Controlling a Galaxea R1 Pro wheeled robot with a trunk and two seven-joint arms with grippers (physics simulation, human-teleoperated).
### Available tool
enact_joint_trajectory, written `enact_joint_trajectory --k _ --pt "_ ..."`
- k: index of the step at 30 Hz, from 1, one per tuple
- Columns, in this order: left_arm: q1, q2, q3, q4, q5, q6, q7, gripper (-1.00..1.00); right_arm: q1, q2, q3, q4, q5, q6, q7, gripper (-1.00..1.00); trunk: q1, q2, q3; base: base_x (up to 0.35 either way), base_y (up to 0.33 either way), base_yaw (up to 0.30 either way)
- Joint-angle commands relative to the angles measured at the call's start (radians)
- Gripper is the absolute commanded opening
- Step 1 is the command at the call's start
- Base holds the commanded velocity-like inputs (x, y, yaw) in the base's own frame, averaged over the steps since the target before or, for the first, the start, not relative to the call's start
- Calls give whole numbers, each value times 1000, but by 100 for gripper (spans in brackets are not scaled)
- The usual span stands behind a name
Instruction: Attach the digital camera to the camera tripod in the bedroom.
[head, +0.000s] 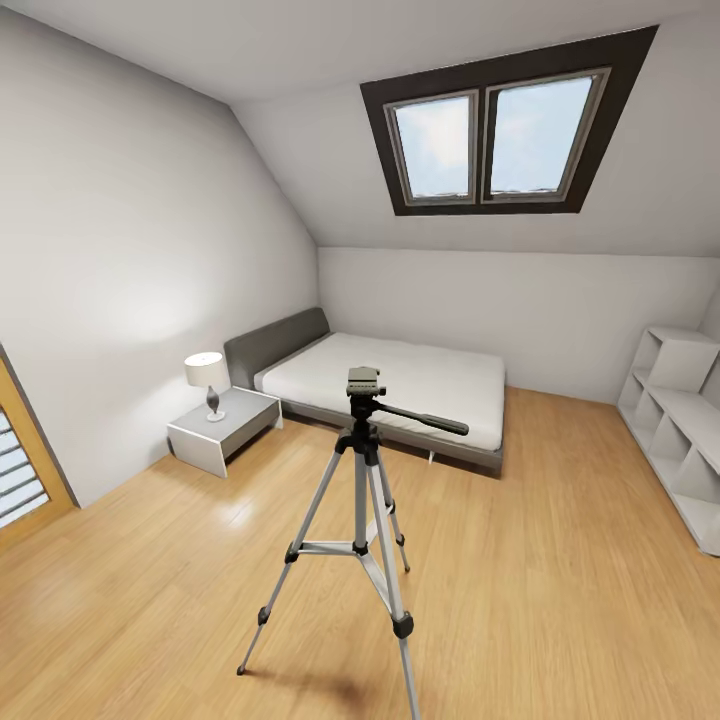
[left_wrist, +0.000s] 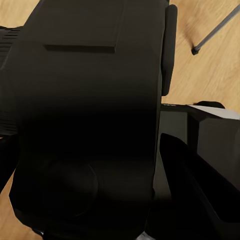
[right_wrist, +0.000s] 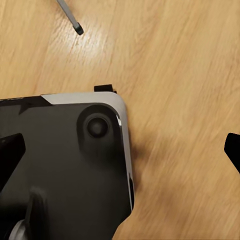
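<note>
Leftmost in the head view: louvred door (head: 18, 470) at the frame edge, partly cut off. Next, low white nightstand (head: 222, 432) against the left wall, carrying a lamp (head: 208, 382). Bed (head: 390, 392), grey frame and white mattress, set against the far wall under the sloped ceiling and skylight (head: 500, 135). Tripod (head: 362, 500) upright on the wood floor (head: 560, 600) at centre, in front of the bed, head plate bare, pan handle pointing right; its nearest leg runs off the lower edge. Open floor lies all round it. White shelf unit (head: 680, 430) on the right wall, cut off at the edge. Camera: not made out in the head view. Left wrist view: dark camera close up, a tripod foot (left_wrist: 196, 50) on floor beyond; jaw state cannot be told. Right wrist view: dark robot base (right_wrist: 65, 165) over floor, a tripod foot (right_wrist: 78, 29) well apart; jaw state cannot be told.
</note>
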Motion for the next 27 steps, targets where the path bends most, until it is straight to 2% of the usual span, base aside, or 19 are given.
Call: enact_joint_trajectory --k 1,27 --pt "0 0 -8 1 8 -3 -5 -100 -1 0 -8 3 -1 -7 0 100 0 -1 -1 0 0 0" --pt "0 1 -8 0 8 -3 -5 -100 -1 -7 -8 3 -1 -5 -3 100 0 -1 -42 0 0 0"
